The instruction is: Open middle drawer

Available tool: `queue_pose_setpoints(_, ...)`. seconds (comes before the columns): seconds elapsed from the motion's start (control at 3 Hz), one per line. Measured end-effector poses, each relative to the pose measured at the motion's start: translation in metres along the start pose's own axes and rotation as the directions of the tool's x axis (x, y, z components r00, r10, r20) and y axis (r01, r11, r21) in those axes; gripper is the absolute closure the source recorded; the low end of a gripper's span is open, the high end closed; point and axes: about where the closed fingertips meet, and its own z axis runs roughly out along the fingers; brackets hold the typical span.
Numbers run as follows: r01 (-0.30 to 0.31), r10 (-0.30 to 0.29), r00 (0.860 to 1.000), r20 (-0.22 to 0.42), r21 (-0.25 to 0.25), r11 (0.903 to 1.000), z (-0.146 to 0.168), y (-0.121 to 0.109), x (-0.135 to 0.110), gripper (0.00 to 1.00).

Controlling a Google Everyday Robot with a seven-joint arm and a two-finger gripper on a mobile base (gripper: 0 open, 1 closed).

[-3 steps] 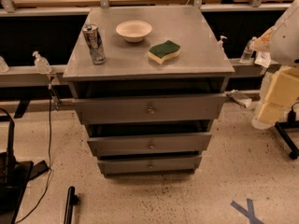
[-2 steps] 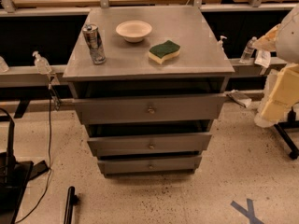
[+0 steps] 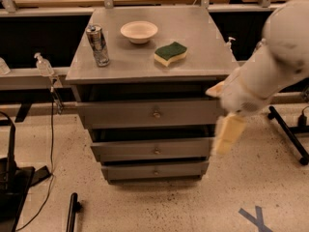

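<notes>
Hand (image 3: 228,134) hangs just off the right side of the cabinet (image 3: 203,47), about level with the middle front, nothing seen in it. It is set wide. Middle drawer (image 3: 125,150), second of three, sits below the top drawer (image 3: 116,114), and its knob (image 3: 156,151) is well apart from the hand. Assessment: no contact made and the drawer not drawn out. Approach to the knob, grip and pull all remain.

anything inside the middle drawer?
Only a dark gap shows above the middle drawer front; its inside is covered by the top drawer. The gripper hangs right of the cabinet.
</notes>
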Motion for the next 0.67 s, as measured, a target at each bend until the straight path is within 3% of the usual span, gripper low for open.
queue_pose_setpoints(0.33,-0.019,0.017,0.999,0.041,0.026,0.9995,0.0345,-0.0194,0.0018,0.00)
queue_pose_setpoints(0.67,-0.016,0.015,0.999,0.040,0.034,0.9993,0.0306,-0.0199,0.0002,0.00)
